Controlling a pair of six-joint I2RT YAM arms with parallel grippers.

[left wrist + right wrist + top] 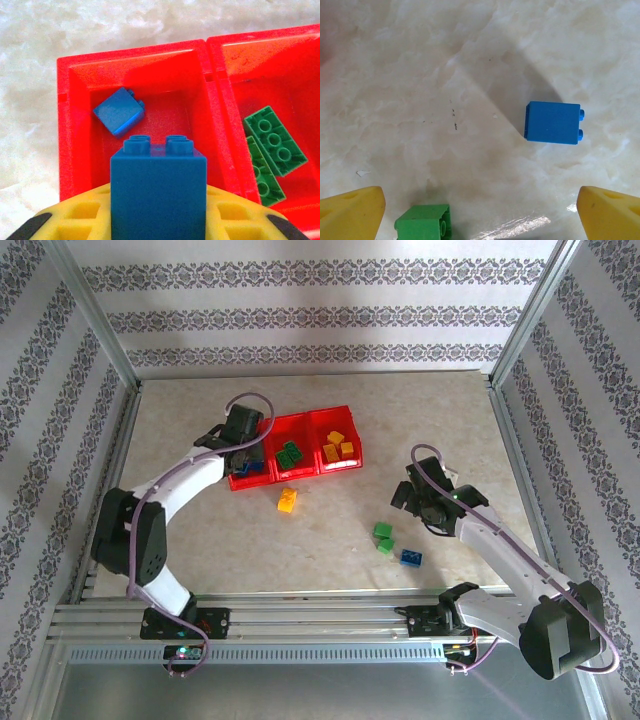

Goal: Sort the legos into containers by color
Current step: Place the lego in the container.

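Nearest the arm bases, the right gripper [481, 214] hangs spread near one loose blue brick [553, 122] and two green bricks [383, 530]; one orange brick [287, 500] lies farther on. Beyond, the left gripper [158, 222] pinches a blue lego [158, 185] above the tray's [132, 50] left compartment [170, 107], a second blue lego [119, 111] inside; releasing it looks like the next move.

The left arm reaches forward with a bent elbow; the left gripper [243, 432] has its fingers closed on a blue lego [158, 190]. The right arm is sharply bent; the right gripper [408, 498] has its fingers [355, 210] fully spread.
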